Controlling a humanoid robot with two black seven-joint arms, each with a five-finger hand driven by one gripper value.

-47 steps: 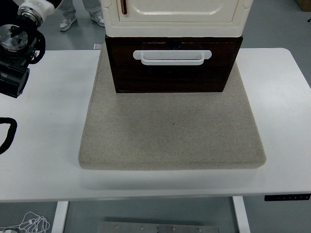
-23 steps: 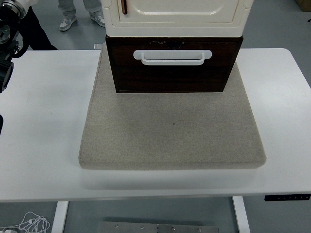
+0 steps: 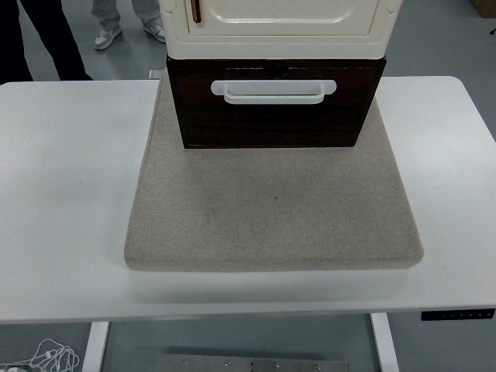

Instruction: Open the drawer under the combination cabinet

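Observation:
A cream cabinet (image 3: 279,27) stands at the back of a grey felt mat (image 3: 271,209). Beneath it is a dark brown drawer (image 3: 275,108) with a white bar handle (image 3: 273,91) across its front. The drawer front sits flush under the cabinet, pushed in. Neither of my hands shows anywhere in the head view.
The mat lies on a white table (image 3: 62,194) whose near edge runs along the bottom. Behind the table, at top left, a person's dark trouser legs (image 3: 46,39) and another person's sneakers (image 3: 108,35) stand on the floor. A cable (image 3: 46,358) lies on the floor below.
My left arm, seen at the left edge a second ago, has drawn back out of view. The cabinet and drawer have not moved.

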